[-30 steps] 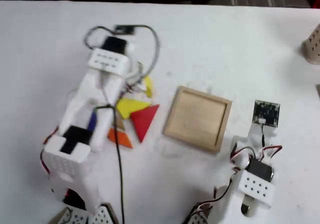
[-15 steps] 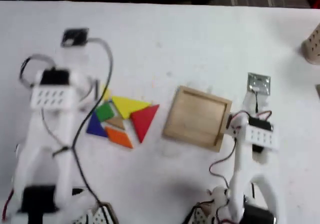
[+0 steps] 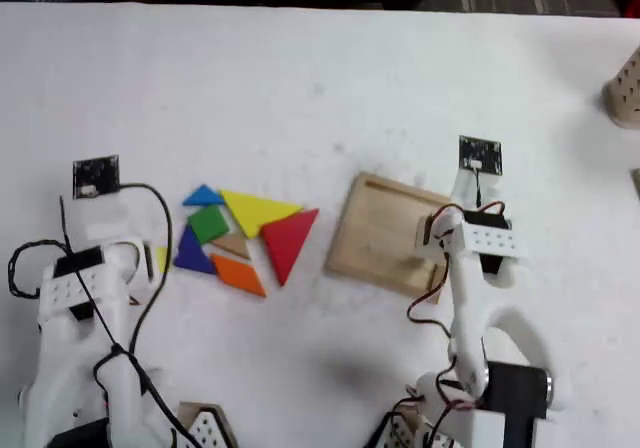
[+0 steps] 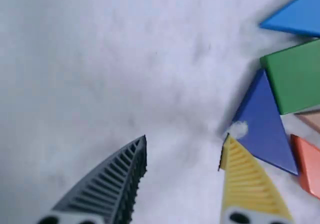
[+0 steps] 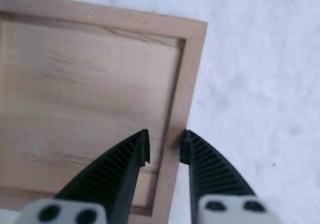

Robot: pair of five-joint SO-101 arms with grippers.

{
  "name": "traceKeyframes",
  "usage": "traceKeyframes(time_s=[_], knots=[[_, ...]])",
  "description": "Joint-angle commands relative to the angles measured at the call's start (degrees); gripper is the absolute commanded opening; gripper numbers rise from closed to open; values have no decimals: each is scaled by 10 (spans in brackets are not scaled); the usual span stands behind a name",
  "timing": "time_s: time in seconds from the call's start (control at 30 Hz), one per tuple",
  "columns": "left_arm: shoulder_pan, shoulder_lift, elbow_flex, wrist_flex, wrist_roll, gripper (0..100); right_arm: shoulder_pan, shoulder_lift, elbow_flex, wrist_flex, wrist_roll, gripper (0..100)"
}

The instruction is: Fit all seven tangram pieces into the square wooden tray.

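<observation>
While the tray (image 3: 372,230) lies empty on the table (image 3: 330,78), all seven pieces are bunched together just beside it, on the left arm's side. None is in it yet.

The right gripper (image 5: 164,146) is over the tray's right-hand rim. Its jaws are a little apart, one finger over the floor of the tray and the other outside the wall, and from here they don't look pinched on the wood. I'd guess it means to steady the tray or drag it. If so, it should drop straight down so the rim sits squarely between the pads, then close gently. A skewed bite would twist the tray on the smooth tabletop.

The left gripper (image 4: 185,144) is wide open at the outer edge of the cluster. Its yellow finger (image 4: 245,179) is right at the corner of the blue triangle (image 4: 262,124), and its grey finger (image 4: 110,184) is over bare table. The green square (image 4: 292,76) lies against that triangle and the orange piece (image 4: 310,161) is close by.

That triangle looks like the likely first pick. The pieces are thin and flat, so the jaws need to straddle the triangle across two edges and come down low. Nudging it clear of its neighbours first would save disturbing the red (image 3: 288,240) and yellow (image 3: 255,211) triangles.
</observation>
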Motion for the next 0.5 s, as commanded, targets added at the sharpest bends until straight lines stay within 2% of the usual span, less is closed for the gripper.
traceKeyframes(time_s=[0.0,0.37,0.47], knots=[[-6,-23,1,-16,-14,258,-7,39,-33,-30,-7,41],[-6,-23,3,-18,-15,257,-2,95,-102,15,3,17],[-6,-23,3,-18,-16,257,-41,95,-103,15,117,17]])
